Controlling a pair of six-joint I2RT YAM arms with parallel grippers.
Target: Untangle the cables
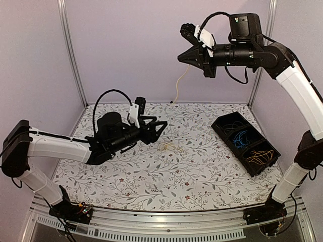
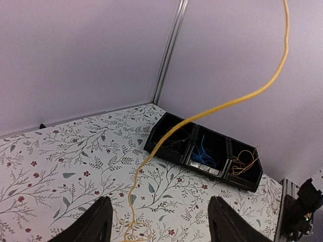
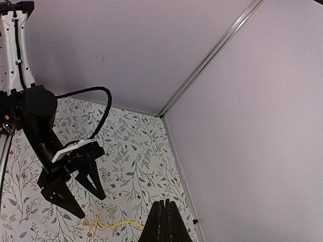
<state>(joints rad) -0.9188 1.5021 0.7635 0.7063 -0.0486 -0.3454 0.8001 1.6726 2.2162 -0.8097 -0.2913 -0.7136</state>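
Reference landmark: the black three-compartment bin [image 1: 229,149] [image 2: 174,157] on the floral-patterned table [image 1: 126,176].

Right gripper [image 1: 180,58] [image 3: 162,206]: raised high above the table, up and to the left of the bin, at the height of the back wall. Its fingers are pressed tight together on the upper end of one yellow cable [image 1: 181,80] [image 2: 227,103] [image 3: 118,224].

Yellow cable: it hangs from the right gripper, drops in a slack curve left of the bin's far end and reaches the table. Its lower part lies in a small loose heap [image 1: 169,147] on the table, well to the left of the bin.

Left gripper [image 1: 160,132] [image 2: 159,212] [image 3: 90,205]: well above the table, further left of the bin than the heap, pointing towards the bin. Its fingers stand wide apart and clamp nothing. In the left wrist view the cable runs down between the two fingers; contact with either finger cannot be determined.

Bin contents:
- Far compartment: dark cables [image 1: 229,123].
- Middle compartment: blue cables [image 1: 241,137] [image 2: 204,151].
- Near compartment: orange cables [image 1: 260,156] [image 2: 242,161], some loops rising above the rim.

The bin's contents lie apart from the yellow cable and from both grippers.
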